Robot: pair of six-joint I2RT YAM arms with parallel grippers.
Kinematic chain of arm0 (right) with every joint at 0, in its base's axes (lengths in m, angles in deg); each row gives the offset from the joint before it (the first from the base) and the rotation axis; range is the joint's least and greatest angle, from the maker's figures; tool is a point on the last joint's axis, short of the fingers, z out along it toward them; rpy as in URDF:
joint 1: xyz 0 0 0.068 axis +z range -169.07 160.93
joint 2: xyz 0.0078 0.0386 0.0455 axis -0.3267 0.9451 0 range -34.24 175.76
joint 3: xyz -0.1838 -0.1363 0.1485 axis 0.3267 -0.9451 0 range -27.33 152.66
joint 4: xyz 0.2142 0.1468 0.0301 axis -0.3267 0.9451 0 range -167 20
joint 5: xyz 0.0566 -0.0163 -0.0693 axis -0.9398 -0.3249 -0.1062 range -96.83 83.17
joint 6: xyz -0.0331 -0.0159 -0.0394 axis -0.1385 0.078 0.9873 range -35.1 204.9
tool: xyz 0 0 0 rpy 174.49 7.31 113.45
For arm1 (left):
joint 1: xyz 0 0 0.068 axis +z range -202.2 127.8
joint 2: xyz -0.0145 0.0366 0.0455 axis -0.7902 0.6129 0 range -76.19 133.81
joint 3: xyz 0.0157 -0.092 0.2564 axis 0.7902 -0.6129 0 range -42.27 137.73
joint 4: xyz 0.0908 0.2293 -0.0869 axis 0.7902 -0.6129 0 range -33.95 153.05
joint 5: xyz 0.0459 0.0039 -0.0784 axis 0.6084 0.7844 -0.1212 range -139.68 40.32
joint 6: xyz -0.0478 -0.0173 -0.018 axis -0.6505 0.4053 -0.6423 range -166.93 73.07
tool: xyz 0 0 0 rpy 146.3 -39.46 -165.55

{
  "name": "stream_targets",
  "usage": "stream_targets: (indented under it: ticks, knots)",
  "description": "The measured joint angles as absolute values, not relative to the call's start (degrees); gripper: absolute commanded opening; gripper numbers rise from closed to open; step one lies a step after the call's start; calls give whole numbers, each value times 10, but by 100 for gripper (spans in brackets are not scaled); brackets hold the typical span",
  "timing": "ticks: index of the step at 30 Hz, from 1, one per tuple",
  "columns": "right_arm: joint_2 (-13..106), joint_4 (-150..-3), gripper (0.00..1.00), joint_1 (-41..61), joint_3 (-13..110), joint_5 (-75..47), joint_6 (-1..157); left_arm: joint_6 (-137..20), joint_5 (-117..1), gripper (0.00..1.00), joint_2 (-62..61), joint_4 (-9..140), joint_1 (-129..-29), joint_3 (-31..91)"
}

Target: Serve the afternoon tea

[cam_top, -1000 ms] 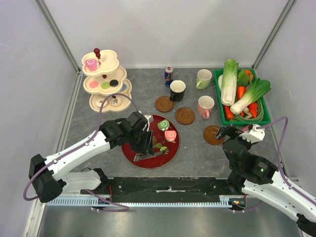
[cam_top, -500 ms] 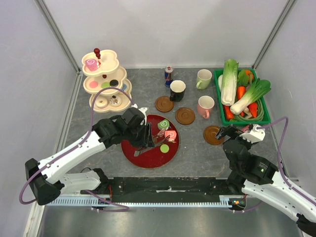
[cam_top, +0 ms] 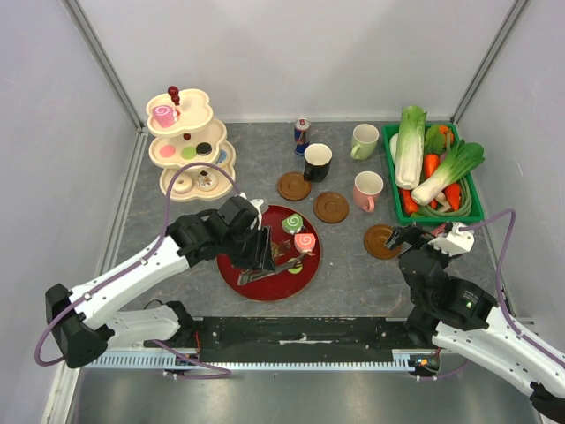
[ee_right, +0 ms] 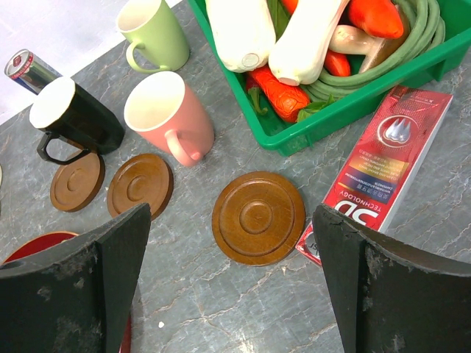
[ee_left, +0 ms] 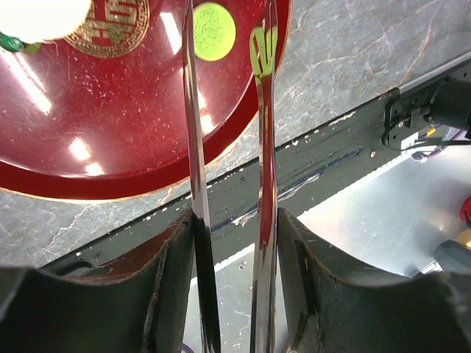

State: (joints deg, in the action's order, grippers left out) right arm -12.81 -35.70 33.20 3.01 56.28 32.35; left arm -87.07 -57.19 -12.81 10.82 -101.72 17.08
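The left gripper (ee_left: 232,220) grasped a pair of metal tongs (ee_left: 193,147), its fingers set against the outer sides of the two blades. The blades stood apart and reached over the part of the red plate (ee_left: 110,132) nearest the table's near edge. A flat green macaron (ee_left: 214,29) lay on the plate between the blade tips, just beside one blade and clear of the other, so it was not pinched. Further back on the plate stood a green swirl roll (cam_top: 292,223) and a pink swirl roll (cam_top: 305,241), close to the tongs but not touching them. Near the table's far left corner a cream tiered stand (cam_top: 196,102) carried more small pastries. The right gripper (ee_right: 232,217) hung with its jaws spread wide and nothing between them. It was above a brown coaster (ee_right: 257,217) toward the right edge, and a red toothpaste box (ee_right: 379,158) lay just beside that coaster. Beyond it stood the pink mug (ee_right: 165,114), the black mug (ee_right: 77,121) and the pale green mug (ee_right: 151,33), none of them on a coaster. A drink can (ee_right: 29,70) stood behind the black mug, and a green crate (ee_right: 331,121) of vegetables sat at the far right.
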Motion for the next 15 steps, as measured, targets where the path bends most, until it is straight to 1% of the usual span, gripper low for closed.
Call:
stream_targets:
  ticks: [15]
  knots:
    - [-128,-357,98,332,30,563,323,-869,-602,54,-113,96,-1018,155]
